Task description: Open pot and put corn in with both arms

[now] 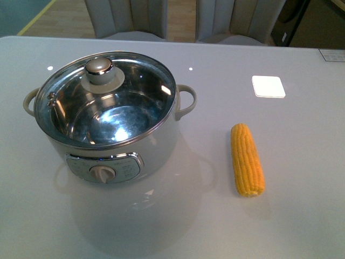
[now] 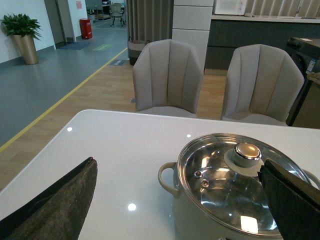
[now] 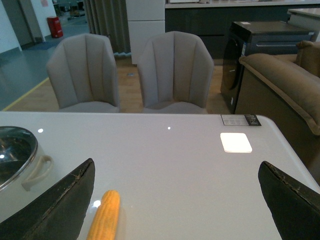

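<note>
The white pot (image 1: 156, 148) stands on the left of the table with its glass lid (image 1: 105, 102) on, a beige knob (image 1: 100, 69) on top. The corn (image 1: 247, 159) lies on the table to the pot's right, pointing away from me. No arm shows in the front view. In the left wrist view my left gripper (image 2: 180, 192) is open, its fingers (image 2: 60, 200) wide, with the pot (image 2: 195, 220) and lid knob (image 2: 247, 152) ahead between them. In the right wrist view my right gripper (image 3: 176, 192) is open above the table, and the corn (image 3: 105, 216) lies by one finger.
A white square light reflection shows at the back right of the grey table (image 1: 302, 216). Two grey chairs (image 2: 167, 75) stand behind the far edge. A sofa (image 3: 285, 80) stands off the right side in the right wrist view.
</note>
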`<state>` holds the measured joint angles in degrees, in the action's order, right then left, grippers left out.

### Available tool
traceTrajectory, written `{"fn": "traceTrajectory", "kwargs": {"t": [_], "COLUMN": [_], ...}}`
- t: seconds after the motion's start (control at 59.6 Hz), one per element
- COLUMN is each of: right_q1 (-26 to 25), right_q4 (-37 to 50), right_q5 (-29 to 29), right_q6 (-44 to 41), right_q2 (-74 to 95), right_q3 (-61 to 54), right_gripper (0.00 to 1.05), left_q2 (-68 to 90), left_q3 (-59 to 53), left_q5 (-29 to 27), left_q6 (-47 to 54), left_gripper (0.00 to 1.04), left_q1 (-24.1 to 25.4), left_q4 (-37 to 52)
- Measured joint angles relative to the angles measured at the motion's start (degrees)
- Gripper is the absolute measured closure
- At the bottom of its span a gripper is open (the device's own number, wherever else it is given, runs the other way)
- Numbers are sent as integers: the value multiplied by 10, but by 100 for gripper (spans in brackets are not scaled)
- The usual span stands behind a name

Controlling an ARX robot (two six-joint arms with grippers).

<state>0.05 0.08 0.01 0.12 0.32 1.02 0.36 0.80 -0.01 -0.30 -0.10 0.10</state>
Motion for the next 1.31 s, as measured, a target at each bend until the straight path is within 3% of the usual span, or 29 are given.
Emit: {"fn": "traceTrajectory", "kwargs": {"t": [0.788, 0.872, 0.99, 1.141, 1.308], "right_q1": [0, 0, 0, 0, 0], "right_q4": [0, 0, 0, 0, 0], "right_q5": [0, 0, 0, 0, 0], "right_q6": [0, 0, 0, 0, 0], "right_q2": [0, 0, 0, 0, 0], "right_q3": [0, 0, 0, 0, 0], "right_gripper": [9, 9, 9, 9, 9], "left_q2": [0, 48, 71, 130, 304], "left_q3": [0, 34, 38, 50, 85], "left_q5": [-2, -66, -53, -24, 3], "left_q6": [0, 10, 22, 29, 38], "left_gripper": [7, 7, 7, 7, 7], "left_q1": [0, -14, -8, 9, -3], "left_q4": [-1, -106, -137, -64, 108]}}
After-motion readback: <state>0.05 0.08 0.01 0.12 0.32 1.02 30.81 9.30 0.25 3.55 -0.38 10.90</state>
